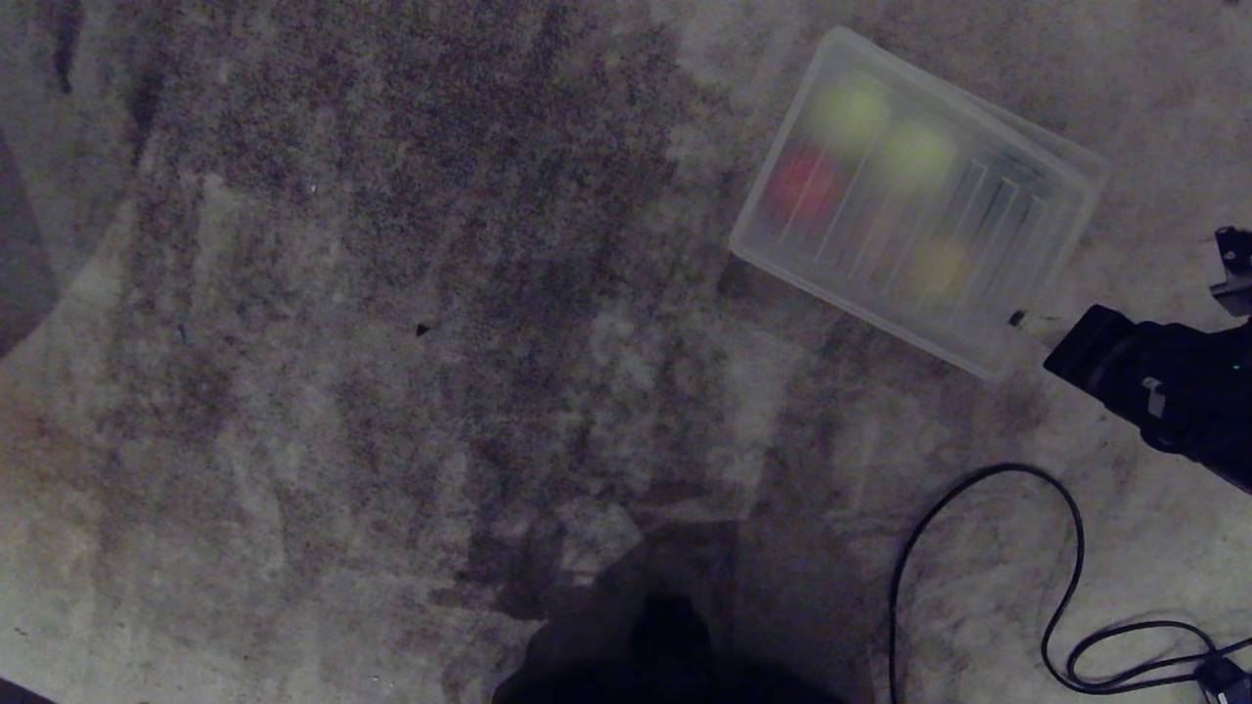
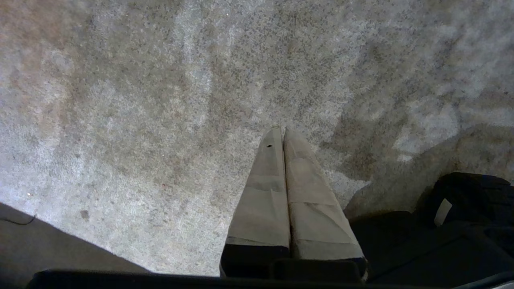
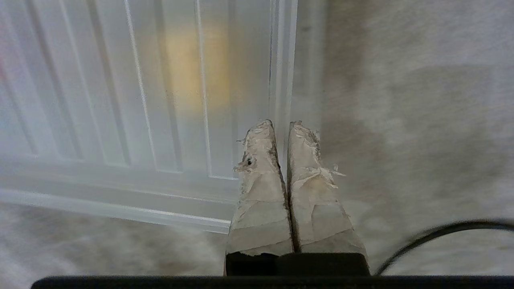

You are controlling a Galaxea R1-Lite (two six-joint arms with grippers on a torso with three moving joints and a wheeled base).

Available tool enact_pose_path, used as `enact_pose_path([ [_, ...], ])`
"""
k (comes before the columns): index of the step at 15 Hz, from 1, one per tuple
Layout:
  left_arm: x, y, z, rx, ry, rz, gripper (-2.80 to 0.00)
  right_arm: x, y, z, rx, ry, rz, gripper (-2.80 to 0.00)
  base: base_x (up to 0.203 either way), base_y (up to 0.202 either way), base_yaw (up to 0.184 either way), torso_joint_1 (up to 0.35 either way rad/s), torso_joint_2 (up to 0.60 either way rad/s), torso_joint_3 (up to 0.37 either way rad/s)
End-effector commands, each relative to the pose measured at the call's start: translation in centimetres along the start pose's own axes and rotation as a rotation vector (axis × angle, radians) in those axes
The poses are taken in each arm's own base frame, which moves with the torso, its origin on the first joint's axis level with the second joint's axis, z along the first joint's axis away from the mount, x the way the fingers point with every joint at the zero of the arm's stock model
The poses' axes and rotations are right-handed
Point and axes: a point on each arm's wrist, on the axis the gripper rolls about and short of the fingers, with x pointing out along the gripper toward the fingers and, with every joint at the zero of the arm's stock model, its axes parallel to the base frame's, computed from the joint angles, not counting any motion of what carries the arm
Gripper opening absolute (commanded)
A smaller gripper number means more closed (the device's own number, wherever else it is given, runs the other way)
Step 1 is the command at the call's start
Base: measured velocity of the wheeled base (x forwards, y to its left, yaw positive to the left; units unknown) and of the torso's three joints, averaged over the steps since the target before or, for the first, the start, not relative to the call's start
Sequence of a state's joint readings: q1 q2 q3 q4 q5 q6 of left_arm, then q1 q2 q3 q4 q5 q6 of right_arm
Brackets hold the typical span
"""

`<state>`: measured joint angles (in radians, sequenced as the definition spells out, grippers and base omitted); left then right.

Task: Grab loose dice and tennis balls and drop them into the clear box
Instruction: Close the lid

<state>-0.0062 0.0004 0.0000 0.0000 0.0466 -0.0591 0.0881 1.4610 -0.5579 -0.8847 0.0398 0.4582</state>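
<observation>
Translucent ribbed plastic, a flat clear lid point(image 1: 919, 205), covers the shallow clear box point(image 1: 1084, 161) at the head view's upper right on mottled grey carpet point(image 1: 391, 342), with two yellow-green tennis balls point(image 1: 849, 110) and a red die point(image 1: 800, 184) blurred beneath, and the right gripper point(image 1: 1017, 319) at its near corner. From the left wrist, the left gripper point(image 2: 282, 132) hangs pressed together over bare carpet. From the right wrist, the right gripper's taped fingers point(image 3: 259, 160) sit closed on the lid's edge; a push there could skid the lid or box, or snag the black cable point(image 3: 441, 233).
</observation>
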Motion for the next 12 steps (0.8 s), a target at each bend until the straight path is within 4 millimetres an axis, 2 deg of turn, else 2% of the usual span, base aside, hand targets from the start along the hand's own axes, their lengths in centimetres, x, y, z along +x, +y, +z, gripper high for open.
enact_pose_path([
  [1, 0.0, 0.0, 0.0, -0.001, 0.001, 0.001, -2.80, 0.6, -0.6, 0.3, -0.002, -0.004, -0.012, -2.80, 0.000, 0.000, 0.000, 0.000, 0.00, 0.000],
  [7, 0.0, 0.0, 0.0, -0.001, 0.001, 0.001, -2.80, -0.3, -0.1, 1.8, -0.095, -0.044, 0.048, -2.80, 0.000, 0.000, 0.000, 0.000, 0.00, 0.000],
  [12, 0.0, 0.0, 0.0, 0.000, 0.001, 0.000, -2.80, -0.2, -0.3, 1.7, -0.117, -0.031, 0.054, -2.80, 0.000, 0.000, 0.000, 0.000, 0.00, 0.000],
])
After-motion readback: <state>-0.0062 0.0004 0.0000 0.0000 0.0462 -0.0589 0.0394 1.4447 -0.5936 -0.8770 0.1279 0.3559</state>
